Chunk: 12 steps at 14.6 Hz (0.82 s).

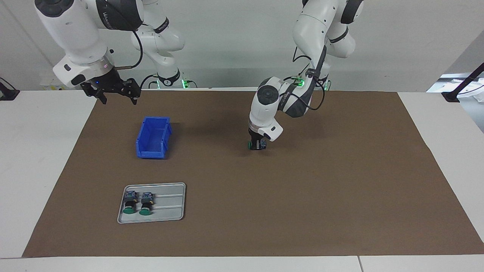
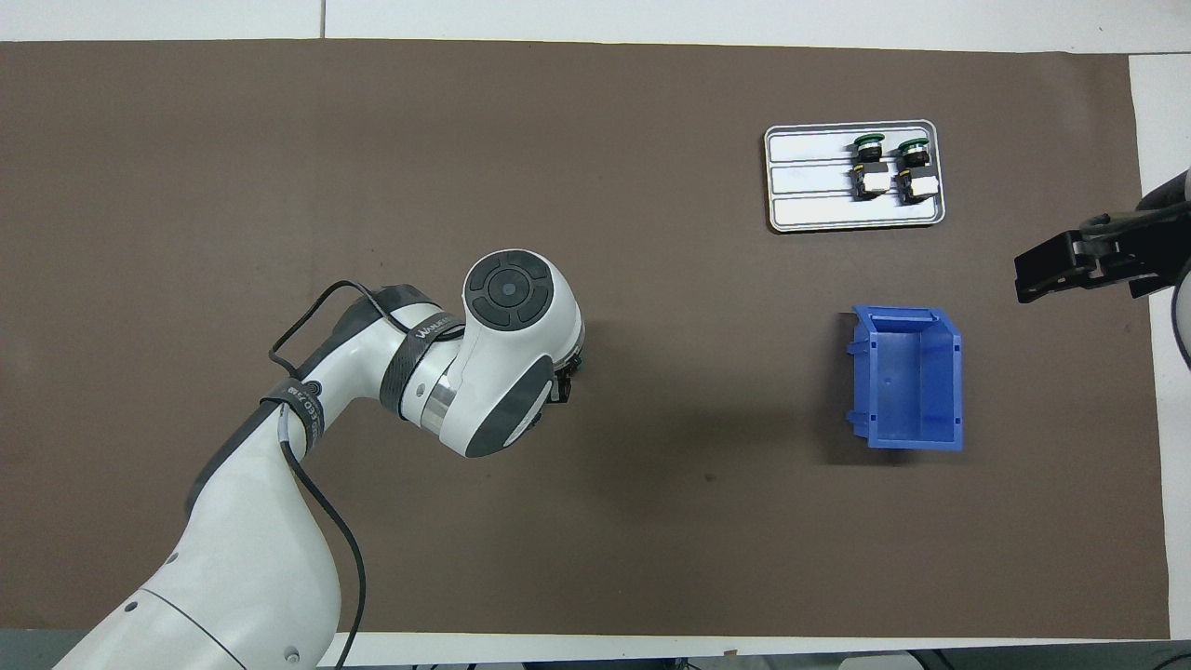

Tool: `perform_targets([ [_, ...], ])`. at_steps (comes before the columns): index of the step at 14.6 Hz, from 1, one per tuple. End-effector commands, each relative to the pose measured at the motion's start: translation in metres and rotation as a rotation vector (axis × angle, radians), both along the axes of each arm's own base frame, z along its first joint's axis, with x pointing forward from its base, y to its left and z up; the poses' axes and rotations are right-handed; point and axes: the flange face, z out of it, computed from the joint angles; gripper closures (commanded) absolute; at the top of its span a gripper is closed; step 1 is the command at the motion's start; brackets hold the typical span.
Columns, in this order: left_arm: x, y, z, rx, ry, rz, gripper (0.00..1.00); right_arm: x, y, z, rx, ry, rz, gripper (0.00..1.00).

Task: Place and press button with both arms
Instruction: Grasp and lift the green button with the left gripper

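A button [image 1: 250, 145] with a green cap lies sideways between the fingers of my left gripper [image 1: 257, 147], which is shut on it just above the brown mat [image 1: 302, 189], about mid-table. In the overhead view the white wrist covers the left gripper [image 2: 561, 380] and nearly all of the button. My right gripper [image 1: 113, 92] hangs open and holds nothing, high over the mat's edge at the right arm's end, by the blue bin [image 1: 153, 138]. In the overhead view the right gripper [image 2: 1070, 265] shows at the picture's edge.
A grey tray [image 1: 170, 206] holds two more green-capped buttons [image 1: 130, 204] [image 1: 145, 204] and lies farther from the robots than the blue bin [image 2: 907, 377]. White table [image 1: 38, 170] borders the mat.
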Motion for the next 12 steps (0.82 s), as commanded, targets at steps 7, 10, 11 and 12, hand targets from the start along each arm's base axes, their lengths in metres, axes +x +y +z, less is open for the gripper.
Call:
perform_targets([
  [7, 0.033, 0.048, 0.072, -0.05, -0.061, 0.043, 0.91, -0.006, -0.002, 0.0, 0.012, -0.011, 0.017, 0.0],
  [10, 0.044, 0.068, 0.078, -0.057, -0.072, 0.064, 0.91, -0.006, -0.002, 0.0, 0.012, -0.011, 0.017, 0.0],
  [11, 0.044, 0.071, 0.075, -0.056, -0.071, 0.051, 0.91, -0.006, -0.002, 0.0, 0.012, -0.011, 0.017, 0.0],
  [12, 0.042, 0.072, 0.072, -0.06, -0.075, 0.008, 0.91, -0.006, -0.002, 0.0, 0.012, -0.011, 0.017, 0.0],
])
